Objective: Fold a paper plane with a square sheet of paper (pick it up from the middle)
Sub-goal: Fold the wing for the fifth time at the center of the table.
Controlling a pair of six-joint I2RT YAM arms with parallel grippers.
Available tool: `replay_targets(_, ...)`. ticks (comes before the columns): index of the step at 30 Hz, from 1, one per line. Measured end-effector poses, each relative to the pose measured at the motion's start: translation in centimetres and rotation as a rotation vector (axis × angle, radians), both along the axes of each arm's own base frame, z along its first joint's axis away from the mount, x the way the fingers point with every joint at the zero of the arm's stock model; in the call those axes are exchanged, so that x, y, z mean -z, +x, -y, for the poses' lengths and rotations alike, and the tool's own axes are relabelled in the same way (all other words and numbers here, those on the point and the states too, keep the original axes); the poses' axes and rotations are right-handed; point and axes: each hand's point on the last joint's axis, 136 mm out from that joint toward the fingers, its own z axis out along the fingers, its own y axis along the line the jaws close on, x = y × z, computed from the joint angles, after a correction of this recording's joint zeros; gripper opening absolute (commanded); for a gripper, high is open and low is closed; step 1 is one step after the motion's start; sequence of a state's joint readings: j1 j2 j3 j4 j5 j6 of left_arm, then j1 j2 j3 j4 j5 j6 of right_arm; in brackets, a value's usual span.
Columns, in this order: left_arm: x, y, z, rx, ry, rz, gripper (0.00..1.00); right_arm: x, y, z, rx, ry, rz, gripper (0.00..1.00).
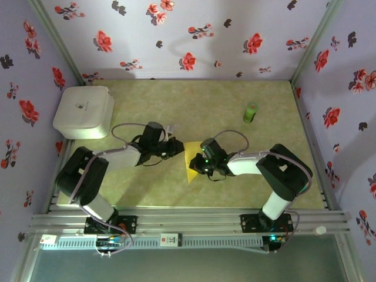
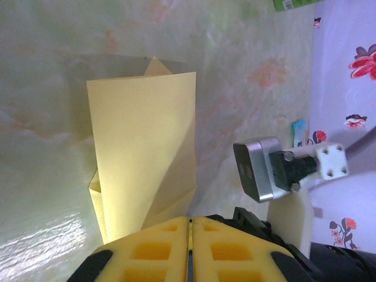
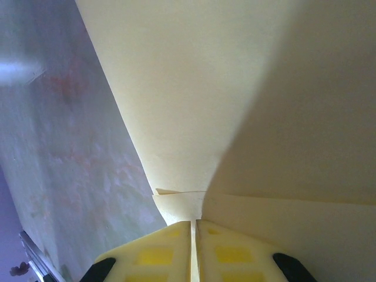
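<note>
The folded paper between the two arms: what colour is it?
The folded paper is plain yellow; the left wrist view shows it best.

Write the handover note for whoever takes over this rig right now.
Left gripper: shut at the near edge of the yellow sheet; whether it pinches the sheet is unclear.
Right gripper: shut on a folded edge of the sheet.
Sheet: middle of the table, between the two grippers, partly folded into layers.
Done: the first folds.
Left: the remaining folds into a pointed plane.
</note>
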State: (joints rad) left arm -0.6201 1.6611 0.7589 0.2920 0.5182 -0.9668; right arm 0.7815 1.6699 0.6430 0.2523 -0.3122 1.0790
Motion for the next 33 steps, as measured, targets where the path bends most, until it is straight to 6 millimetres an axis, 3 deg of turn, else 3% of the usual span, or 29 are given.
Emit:
replay_targets(11,2.4,1.3,1.3,-0.034,-0.014,-0.078,0.08,-0.1,-0.5,-0.5,0.009,0.026,-0.003,0.11)
replay_targets(22,5.4,0.7,0.9,-0.039,0.038,-0.149,0.06,-0.3,-0.6,-0.7,0.016,0.044,0.0,0.16)
replay_targets(27,5.9,0.4,0.6,-0.04,0.04,-0.148,0.05,-1.6,-0.3,-0.1,0.029,0.037,0.038,0.27)
replay_targets(33,5.9,0.3,0.6,-0.034,0.029,-0.123,0.04,-4.2,1.3,2.5,0.102,0.025,0.101,0.33)
